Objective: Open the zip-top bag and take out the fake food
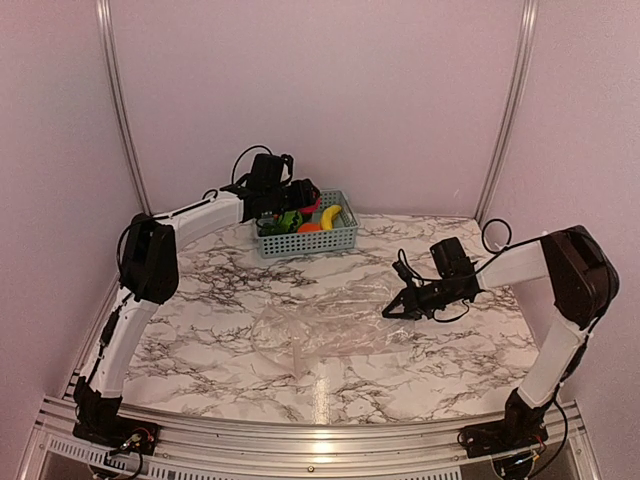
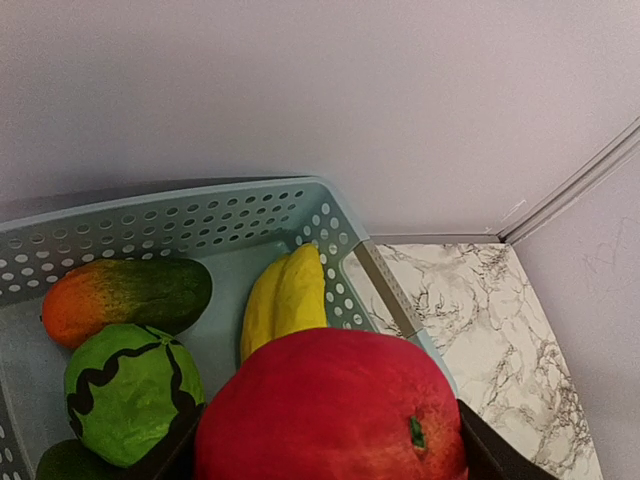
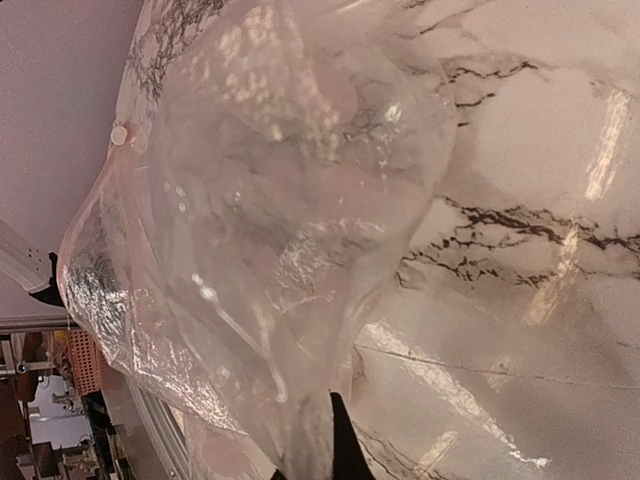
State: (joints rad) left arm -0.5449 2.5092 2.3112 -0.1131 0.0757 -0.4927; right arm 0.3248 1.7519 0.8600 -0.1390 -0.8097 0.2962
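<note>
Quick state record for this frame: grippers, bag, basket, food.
left gripper: over the basket, holding the red fruit
right gripper: shut on the bag at its edge
bag: lies on the table, no food visible inside
basket: at the back of the table; holds banana, green piece, orange-green piece

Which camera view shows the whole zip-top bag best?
The top external view: the zip-top bag lies whole on the table, its right edge pinched by the right gripper. The right wrist view shows only a close, crinkled part. The left wrist view does not show it.
</note>
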